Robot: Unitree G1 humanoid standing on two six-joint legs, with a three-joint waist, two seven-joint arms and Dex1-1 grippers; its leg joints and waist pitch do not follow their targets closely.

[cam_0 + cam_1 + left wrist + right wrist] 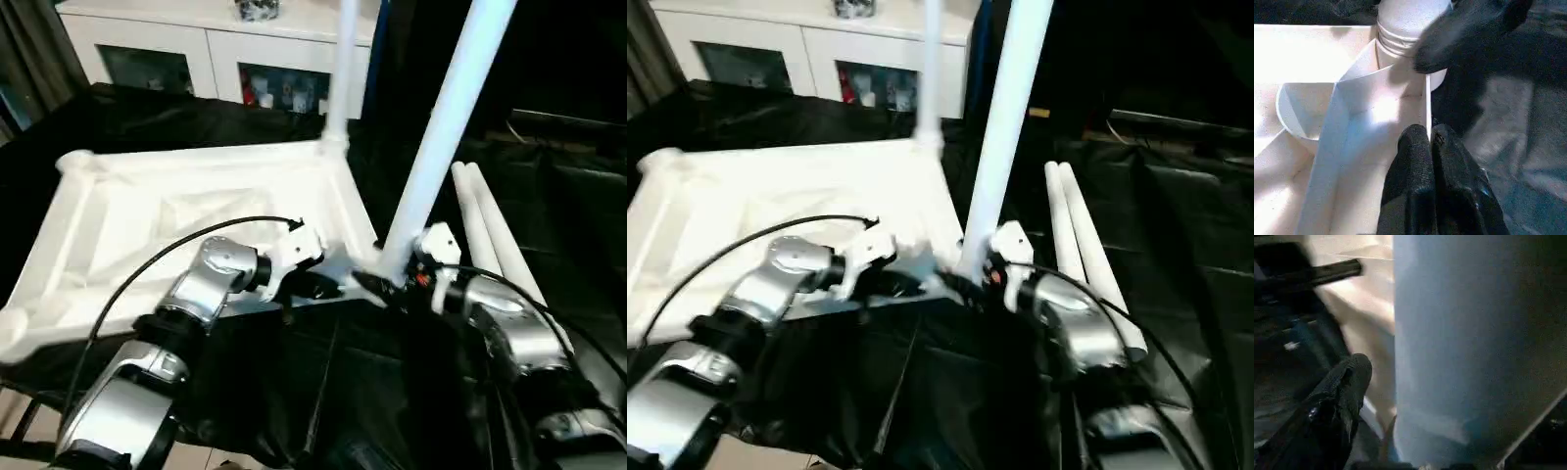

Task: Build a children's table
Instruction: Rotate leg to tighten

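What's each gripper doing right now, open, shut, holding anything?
Left gripper: shut, fingers pinching the tabletop rim wall.
Right gripper: at the near leg; open or gripping cannot be told.

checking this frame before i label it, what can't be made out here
- Near standing leg: top cut off by the head views' upper edge.
- Its seating in the tabletop corner: hidden behind the right tool.
- Far leg: top cut off too.
- Two spare legs: lower ends hidden behind the right forearm.
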